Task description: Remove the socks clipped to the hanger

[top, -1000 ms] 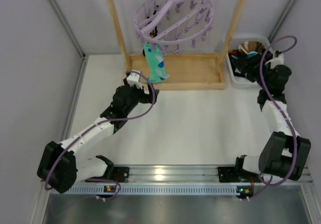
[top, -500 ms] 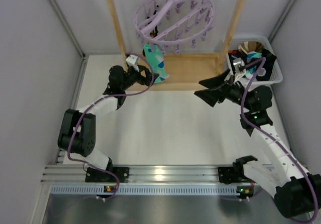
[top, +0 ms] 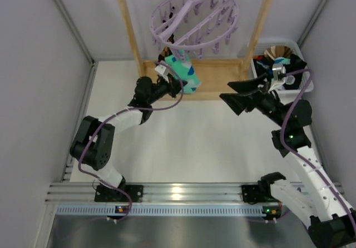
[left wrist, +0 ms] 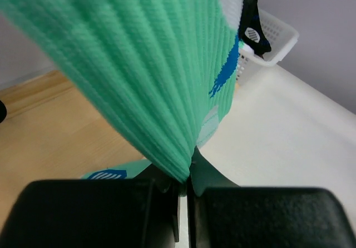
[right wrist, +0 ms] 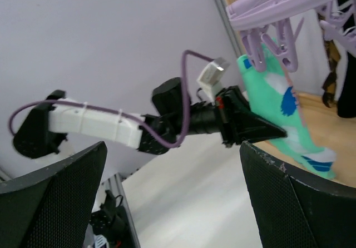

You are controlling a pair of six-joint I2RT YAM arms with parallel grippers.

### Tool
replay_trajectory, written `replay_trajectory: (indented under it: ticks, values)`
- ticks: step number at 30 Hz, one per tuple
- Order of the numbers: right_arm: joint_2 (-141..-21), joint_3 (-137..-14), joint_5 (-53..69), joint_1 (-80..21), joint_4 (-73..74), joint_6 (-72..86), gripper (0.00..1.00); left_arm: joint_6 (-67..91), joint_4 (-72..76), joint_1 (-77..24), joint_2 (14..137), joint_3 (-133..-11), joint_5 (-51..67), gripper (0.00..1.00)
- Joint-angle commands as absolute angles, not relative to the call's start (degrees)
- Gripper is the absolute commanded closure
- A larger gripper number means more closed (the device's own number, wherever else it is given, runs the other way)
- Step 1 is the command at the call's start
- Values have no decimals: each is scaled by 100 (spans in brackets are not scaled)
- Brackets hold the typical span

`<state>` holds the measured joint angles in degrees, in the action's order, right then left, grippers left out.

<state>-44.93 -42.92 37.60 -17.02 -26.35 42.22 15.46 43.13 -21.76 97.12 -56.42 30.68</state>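
Observation:
The lilac hanger hangs from the wooden stand, and one mint-turquoise sock with white and blue patches is clipped under its near rim. My left gripper is shut on the sock's lower part. In the left wrist view the ribbed sock fills the frame and bunches into the closed jaws. My right gripper stands open above the table, to the right of the sock, holding nothing. The right wrist view shows its open fingers, the sock and the hanger.
The wooden stand's base tray lies under the hanger, between two uprights. A white basket at the back right holds dark socks and brown-and-white cloth. Grey walls close in the left, back and right sides.
My left gripper moved right to the sock and shut on it, and the sock now bunches rightward. The right gripper stays open and has moved up and away from the basket toward the sock.

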Motion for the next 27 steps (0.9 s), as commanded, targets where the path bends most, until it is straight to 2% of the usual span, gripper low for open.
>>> replay_trajectory:
  ticks: [1,6,12,15,19,22,27]
  values:
    - [-4596,-4938,3218,-1723,-1665,3702,1,1363,4852,-2775,8966,-5196,1657,100]
    - [-4912,-5720,2392,-1723,-416,3017,0,1011,4659,-3945,8613,-4992,-872,100]
    - [-5422,-7229,1715,-1731,1053,2392,3,-348,3904,-5411,9200,-5782,-3229,100]
    - [-5966,-7952,1276,-1889,2089,1875,11,-781,3762,-5738,9526,-6274,-3874,100]
    - [-6740,-9365,-363,-2512,3347,1188,16,-1825,3691,-6291,10228,-6933,-4954,100]
    - [-7372,-9990,-1489,-3198,3954,818,19,-2353,3691,-6521,10659,-7400,-5246,100]
    - [-8058,-10704,-2434,-3937,4376,484,25,-2830,3691,-6671,11047,-7804,-5396,100]
